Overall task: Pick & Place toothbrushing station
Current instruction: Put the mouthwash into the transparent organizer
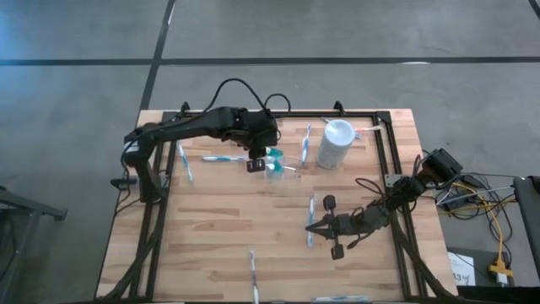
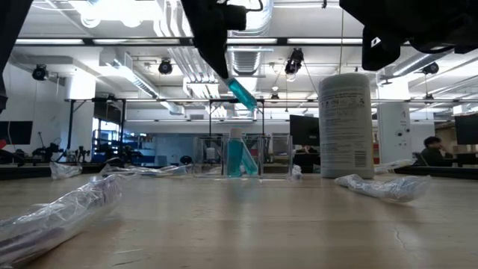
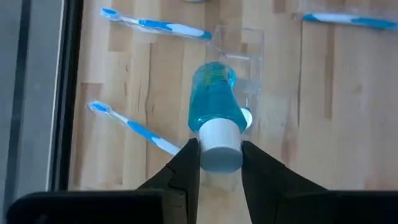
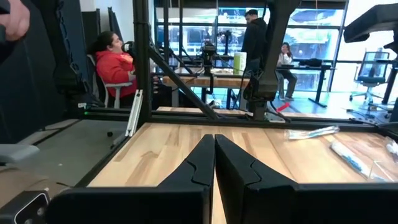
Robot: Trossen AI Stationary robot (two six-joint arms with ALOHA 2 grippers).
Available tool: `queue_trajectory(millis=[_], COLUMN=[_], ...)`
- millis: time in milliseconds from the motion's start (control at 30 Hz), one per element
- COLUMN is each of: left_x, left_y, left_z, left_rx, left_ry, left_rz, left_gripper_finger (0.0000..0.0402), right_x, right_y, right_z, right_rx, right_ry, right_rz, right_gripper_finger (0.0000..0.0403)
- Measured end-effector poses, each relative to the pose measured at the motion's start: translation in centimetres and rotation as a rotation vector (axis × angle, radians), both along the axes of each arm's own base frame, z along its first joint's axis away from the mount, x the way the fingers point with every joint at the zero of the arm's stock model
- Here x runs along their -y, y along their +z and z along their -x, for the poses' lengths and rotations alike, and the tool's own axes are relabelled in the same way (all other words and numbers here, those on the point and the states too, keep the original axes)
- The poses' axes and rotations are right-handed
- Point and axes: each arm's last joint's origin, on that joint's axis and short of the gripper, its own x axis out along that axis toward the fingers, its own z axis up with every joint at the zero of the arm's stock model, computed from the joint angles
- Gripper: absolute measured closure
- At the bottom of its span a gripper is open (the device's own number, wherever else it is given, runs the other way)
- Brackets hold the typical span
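High view: the left pincer [image 1: 263, 157] is hanging over the far middle of the worktop [image 1: 219, 236], pinching a teal tube [image 1: 272, 154] directly above the clear holder [image 1: 278, 165]; the white cup [image 1: 336, 143] is standing just to the right, and wrapped toothbrushes [image 1: 221, 158] are lying scattered around. The right pincer [image 1: 314, 226] is hovering at the near right, beside another toothbrush [image 1: 311, 209]. Low view: the held tube [image 2: 241, 92] is tilting in the air above the holder [image 2: 243, 155], where a second teal tube [image 2: 236, 153] is already standing. Left wrist view: the two fingers [image 3: 188, 171] are clamping the tube's white cap [image 3: 220, 145], teal body pointing down into the holder [image 3: 242, 59]. Right wrist view: the right pincer [image 4: 214, 163] is showing its fingers pressed together, gripping nothing; people are sitting and standing beyond the worktop.
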Motion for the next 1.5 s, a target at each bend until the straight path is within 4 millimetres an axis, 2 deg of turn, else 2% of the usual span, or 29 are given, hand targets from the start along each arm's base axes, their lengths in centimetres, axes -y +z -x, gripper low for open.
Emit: queue_trajectory(millis=[167,667,1100,1333,1500], left_x=[-0.2,-0.8,-1.7,-2.0,-2.2], left_y=[0.5,-2.2,-6.0,-7.6,-8.4], left_z=[0.1,-2.6,-6.1,-7.6,-7.9], left_rx=[-0.052,-0.152,-0.3,-0.34,-0.362], left_ry=[-0.035,-0.098,-0.133,-0.156,-0.166], left_rz=[-0.001,-0.003,0.011,0.013,-0.004], left_gripper_finger=[0.0311,0.0311,0.0311,0.0311,0.0311], right_x=[0.0,0.0,0.1,0.1,0.2], right_y=[0.0,0.0,-0.1,-0.2,-0.3], right_z=[0.0,0.0,0.1,0.2,0.3], right_rx=[-0.001,0.0,-0.005,-0.008,-0.014], right_ry=[0.0,-0.002,-0.002,-0.002,-0.001], right_rz=[0.004,0.019,0.022,0.024,0.02], right_gripper_finger=[0.0394,0.0394,0.0394,0.0394,0.0394])
